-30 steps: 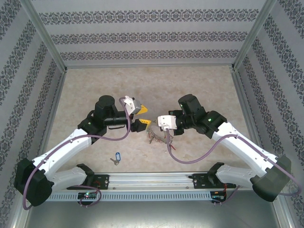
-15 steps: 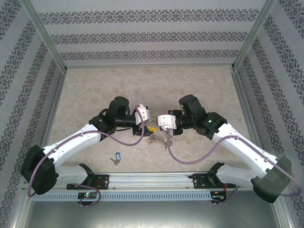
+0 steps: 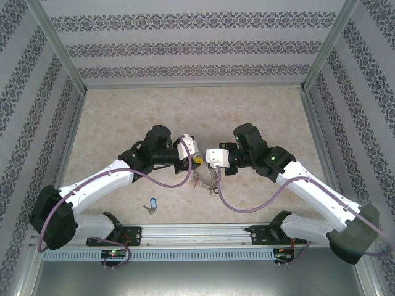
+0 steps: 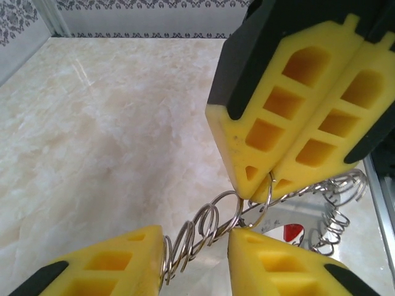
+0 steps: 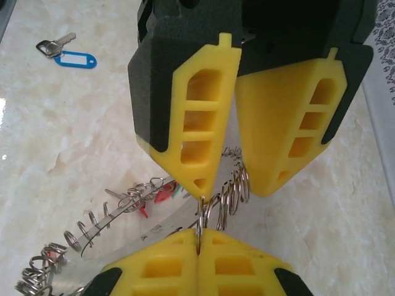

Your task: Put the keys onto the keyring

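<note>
1. From above, the left claw (image 3: 196,161) and the right claw (image 3: 217,171) meet nose to nose over the middle of the desk (image 3: 185,111). The keyring (image 3: 207,182) sits just below them, a little toward the near edge. The blue-tagged key (image 3: 150,205) lies flat close to the near edge, left of the middle and well apart from the keyring.

2. On the left wrist camera, the left claw (image 4: 196,239) has its two yellow fingers apart. A cluster of the keyring's (image 4: 203,225) small wire loops sits between them and touches both. I cannot tell whether they pinch the loops. Just above, the right claw (image 4: 262,185) has its fingers pressed together on one thin loop. A red tag (image 4: 292,232) shows beneath the loops to the right.

3. On the right wrist camera, the right claw (image 5: 199,240) is clamped tight on a single loop of the keyring (image 5: 133,198). The left claw (image 5: 233,185) faces it with its fingers apart around neighbouring loops. The rest of the keyring trails away toward the lower left, with the red tag (image 5: 163,194) among its loops. The blue-tagged key (image 5: 77,60) lies apart on the desk, at the upper left of the picture.
</note>
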`<state>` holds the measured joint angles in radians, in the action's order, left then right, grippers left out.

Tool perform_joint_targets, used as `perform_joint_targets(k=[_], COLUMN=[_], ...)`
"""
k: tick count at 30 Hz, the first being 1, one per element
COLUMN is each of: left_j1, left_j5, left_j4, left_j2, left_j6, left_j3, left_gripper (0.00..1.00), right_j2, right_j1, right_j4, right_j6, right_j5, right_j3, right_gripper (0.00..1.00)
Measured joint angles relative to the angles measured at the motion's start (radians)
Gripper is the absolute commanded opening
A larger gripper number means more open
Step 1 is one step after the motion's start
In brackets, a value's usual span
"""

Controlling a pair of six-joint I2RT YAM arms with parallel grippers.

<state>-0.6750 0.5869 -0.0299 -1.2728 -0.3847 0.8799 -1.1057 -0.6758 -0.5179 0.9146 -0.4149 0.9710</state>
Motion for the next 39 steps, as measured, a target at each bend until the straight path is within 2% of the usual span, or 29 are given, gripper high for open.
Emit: perform_joint_targets(k=[9, 15, 16, 19, 21, 22, 23, 24, 25, 27, 29, 34, 39], left_j1=[0.001, 0.001, 0.001, 0.0, 0.001, 0.001, 0.001, 0.001, 0.001, 0.001, 0.001, 0.001, 0.001], left_j5=[-0.004, 0.002, -0.003, -0.039, -0.084, -0.104, -0.126, -0.14, -0.145, -0.142, -0.134, -0.152, -0.173], left_j4=[0.025, 0.033, 0.033, 0.036, 0.045, 0.054, 0.071, 0.09, 0.105, 0.143, 0.174, 0.213, 0.238], left_j2=[-0.004, -0.007, -0.008, -0.008, -0.011, -0.012, -0.013, -0.014, -0.014, -0.014, -0.014, 0.003, 0.085], left_j6=[0.062, 0.059, 0.059, 0.074, 0.115, 0.137, 0.163, 0.193, 0.218, 0.264, 0.299, 0.341, 0.324], left_j3=[-0.003, -0.003, -0.003, -0.003, -0.003, -0.004, -0.007, -0.014, -0.024, -0.051, -0.078, -0.134, -0.185], left_gripper=[0.04, 0.03, 0.07, 0.24, 0.27, 0.38, 0.46, 0.39, 0.38, 0.48, 0.45, 0.45, 0.35], right_j2=[0.008, 0.007, 0.007, 0.007, 0.007, 0.006, 0.005, 0.004, 0.003, -0.002, -0.017, -0.139, -0.204], right_j1=[0.003, 0.0, 0.0, 0.007, 0.013, 0.015, 0.019, 0.02, 0.026, 0.038, 0.072, 0.213, 0.22], right_j4=[-0.003, -0.025, -0.024, -0.024, -0.024, -0.024, -0.024, -0.023, -0.024, -0.024, -0.026, -0.044, -0.062], right_j6=[-0.014, -0.024, -0.026, -0.037, -0.053, -0.057, -0.066, -0.075, -0.081, -0.106, -0.147, -0.294, -0.34], right_j5=[0.014, 0.006, 0.005, -0.002, -0.006, -0.007, -0.013, -0.017, -0.023, -0.044, -0.109, -0.285, -0.378], right_j3=[-0.01, -0.012, -0.012, -0.012, -0.012, -0.012, -0.012, -0.012, -0.012, -0.012, -0.011, 0.038, 0.062], right_gripper=[0.0, 0.0, 0.0, 0.0, 0.0, 0.0, 0.0, 0.0, 0.0, 0.0, 0.0, 0.0, 0.0])
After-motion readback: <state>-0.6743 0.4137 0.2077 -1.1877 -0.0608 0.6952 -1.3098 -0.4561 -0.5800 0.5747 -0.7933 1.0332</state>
